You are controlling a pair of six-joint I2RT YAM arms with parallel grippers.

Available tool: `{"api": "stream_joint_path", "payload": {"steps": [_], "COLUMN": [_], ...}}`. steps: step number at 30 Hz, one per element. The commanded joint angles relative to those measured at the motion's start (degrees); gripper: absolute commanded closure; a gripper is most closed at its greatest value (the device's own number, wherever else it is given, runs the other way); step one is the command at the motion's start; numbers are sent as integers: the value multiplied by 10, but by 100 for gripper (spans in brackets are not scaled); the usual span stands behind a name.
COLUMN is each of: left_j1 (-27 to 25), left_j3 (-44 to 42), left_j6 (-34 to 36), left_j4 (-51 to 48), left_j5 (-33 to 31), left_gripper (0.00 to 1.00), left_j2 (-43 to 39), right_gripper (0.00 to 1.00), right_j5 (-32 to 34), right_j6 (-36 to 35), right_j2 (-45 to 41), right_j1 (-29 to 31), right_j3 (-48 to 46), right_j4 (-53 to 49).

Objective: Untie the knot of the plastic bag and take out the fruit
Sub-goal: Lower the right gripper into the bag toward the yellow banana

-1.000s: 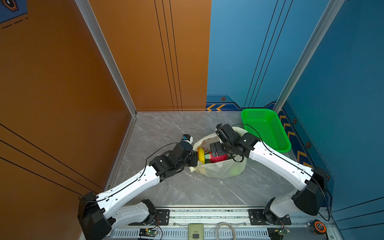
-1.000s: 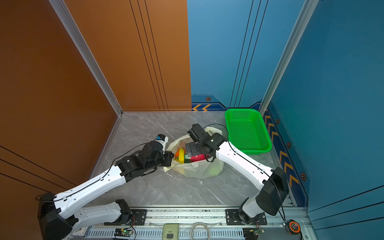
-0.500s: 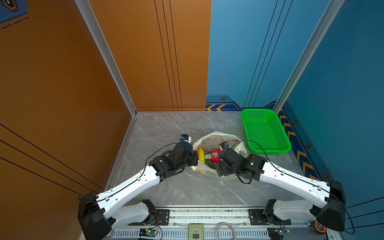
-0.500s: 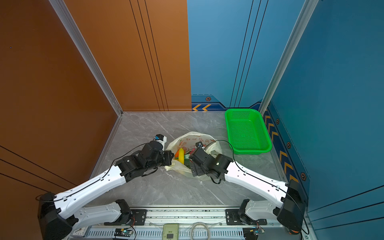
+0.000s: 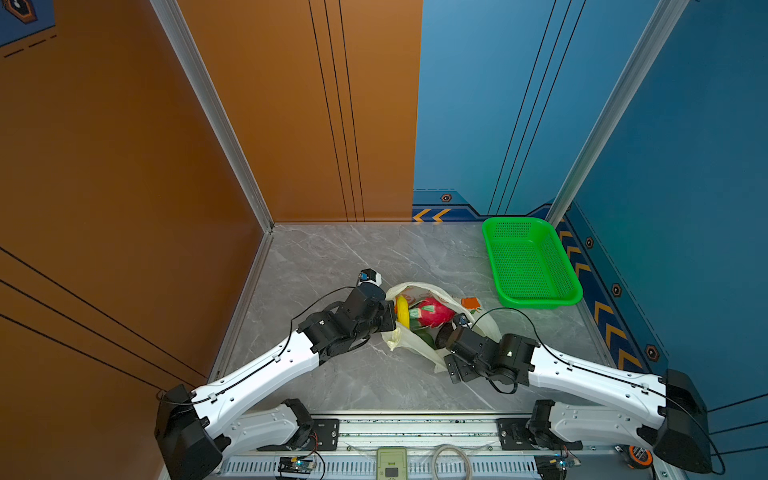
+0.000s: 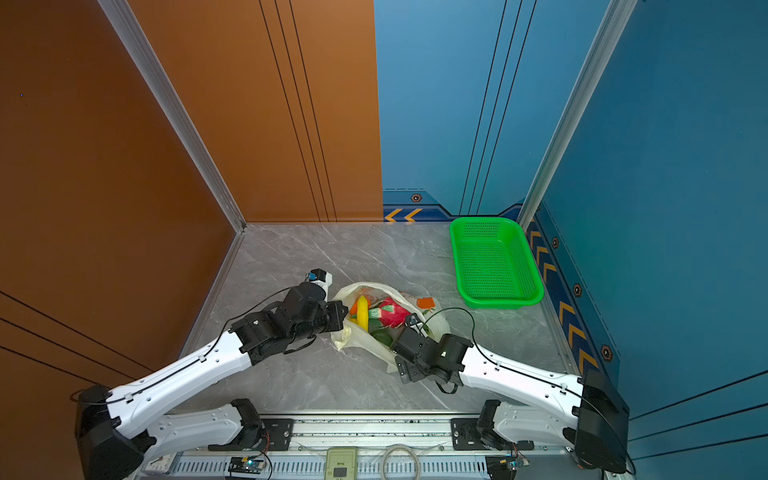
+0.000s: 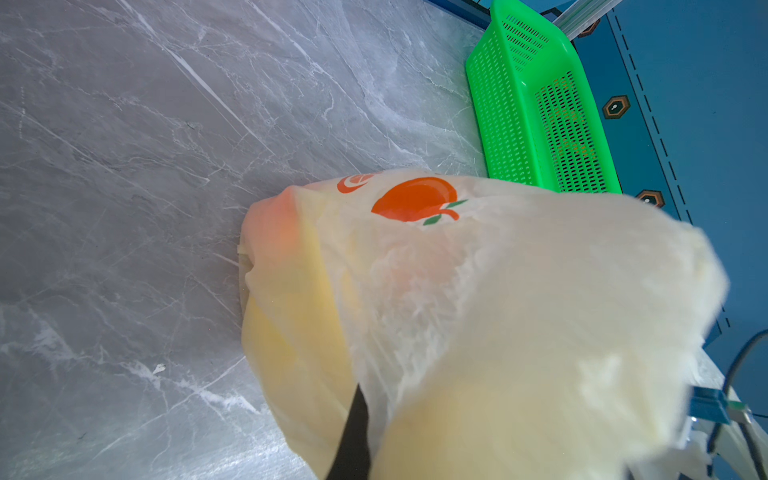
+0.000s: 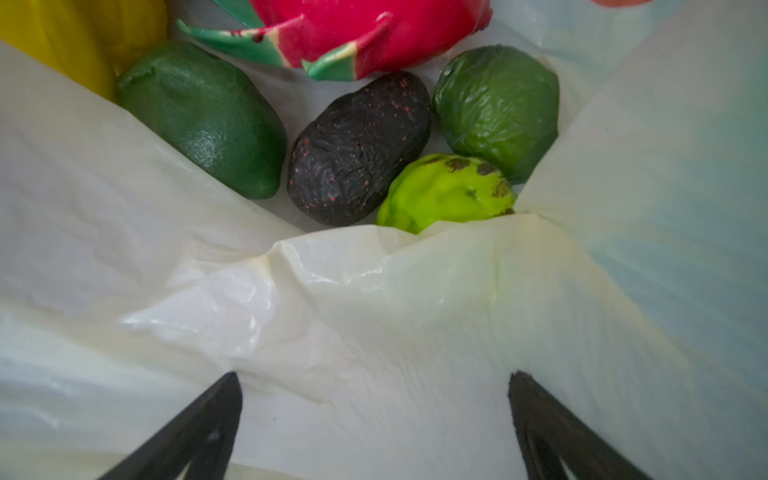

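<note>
The plastic bag [image 5: 409, 347] [image 6: 357, 338] lies in the middle of the floor with its mouth wide open; the knot is not in view. Fruit fills it: a yellow banana [image 5: 401, 309] [image 8: 75, 37], a pink-red dragon fruit [image 5: 434, 311] [image 8: 365, 25], a dark green avocado [image 8: 203, 120], a blackish fruit [image 8: 357, 149] and a bumpy light-green ball [image 8: 444, 195]. My left gripper [image 5: 392, 316] is shut on the bag's left rim; film [image 7: 478, 311] drapes over one black finger [image 7: 353, 440]. My right gripper [image 8: 374, 374] [image 5: 446, 347] stands open above the bag's near rim, holding nothing.
A green mesh basket [image 5: 528, 262] [image 6: 494, 262] [image 7: 540, 116] stands empty at the back right against the blue wall. An orange wall closes the left side. The arms' base rail [image 5: 415, 428] runs along the front edge.
My right arm has swung back from above the bag's far side to its near right side, still open. The left gripper has kept its hold on the rim.
</note>
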Motion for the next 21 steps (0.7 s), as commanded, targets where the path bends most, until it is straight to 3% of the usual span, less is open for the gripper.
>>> {"api": "stream_joint_path", "payload": {"steps": [1, 11, 17, 21], "left_j1": [-10, -32, -35, -39], "left_j3": [12, 25, 18, -3], "left_j6": [14, 30, 40, 43], "left_j4": [8, 3, 4, 0], "left_j5": [12, 14, 5, 9], "left_gripper": [100, 100, 100, 100], "left_j2": [-7, -8, -13, -22], "right_gripper": [0, 0, 6, 9], "right_j5": [-19, -86, -105, -58], "right_j6": [17, -8, -43, -73], "right_j2": [-13, 47, 108, 131], "right_j1": [5, -5, -73, -134], "right_j3": [42, 184, 168, 164], "right_j4": [-38, 15, 108, 165]}}
